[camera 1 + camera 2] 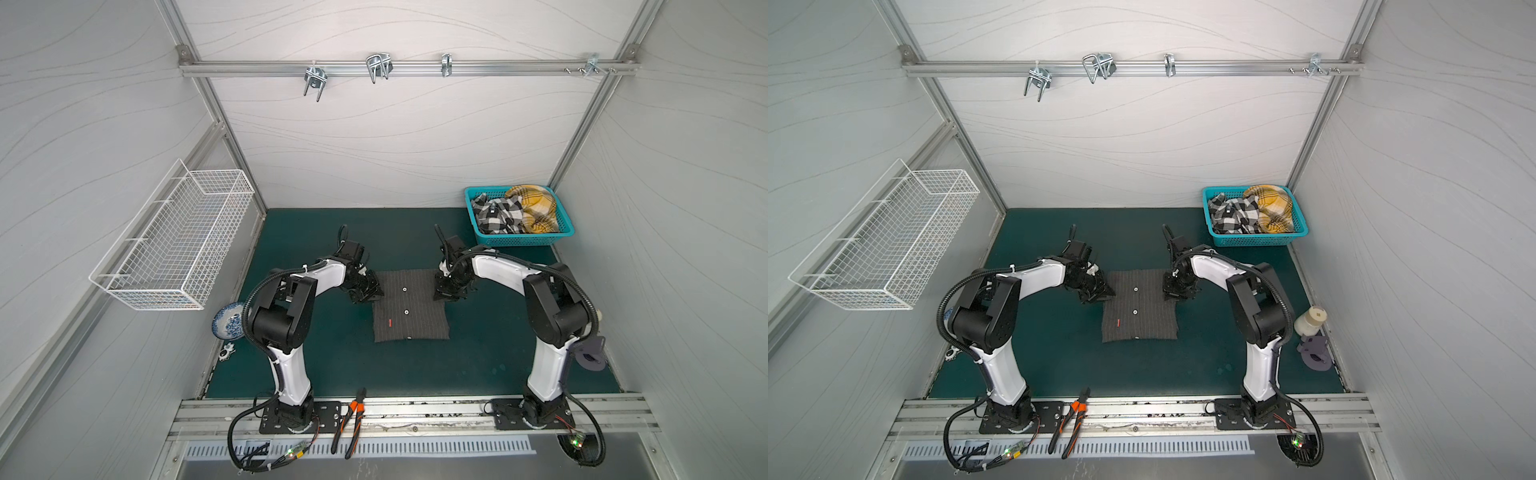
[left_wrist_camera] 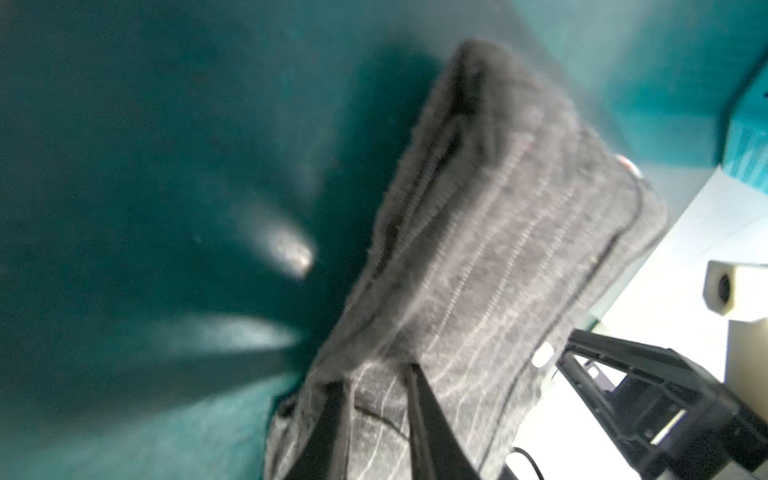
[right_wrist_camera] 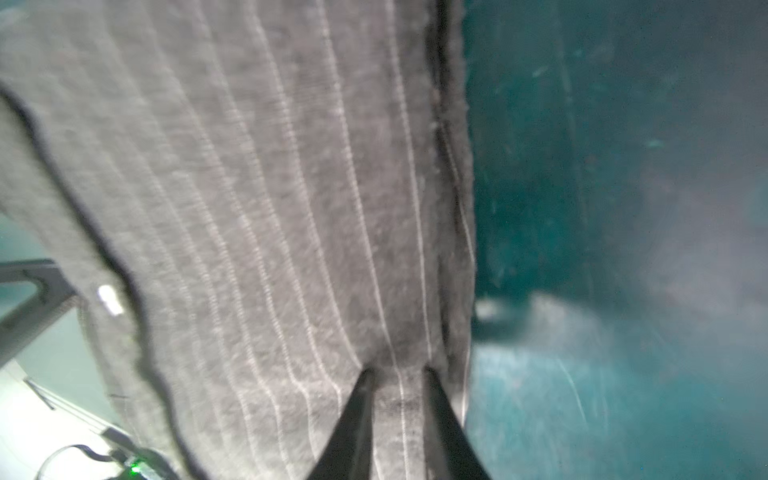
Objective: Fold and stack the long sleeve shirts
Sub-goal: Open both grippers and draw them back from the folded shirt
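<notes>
The left claw (image 2: 372,374) pinches the shirt (image 2: 498,249) at its far left corner, jaws narrow with cloth gathered between them. The right claw (image 3: 397,370) grips the far right corner the same way, and the pinstripes pucker toward its fingers. Both wrist views are blurred.

Nearest in a top view, orange-handled pliers (image 1: 351,419) lie on the metal frame between the two arm bases. Beyond them, the shirt lies mid-counter (image 1: 415,365), between the arms, folded to a rough square. Its placket faces up with two white buttons showing, and a small red tag sits on its left half. Its near edge rests flat on the green surface.

At the counter's left edge, a blue-and-white bowl (image 1: 228,324) is partly hidden behind the left arm. In the far right corner, a teal basket (image 1: 519,240) holds a black-and-white checked cloth (image 1: 498,214) and a yellow cloth (image 1: 536,208). A white wire basket (image 1: 174,245) hangs on the left wall. On the back wall, metal hooks (image 1: 378,66) hang from a rail (image 1: 498,67).
</notes>
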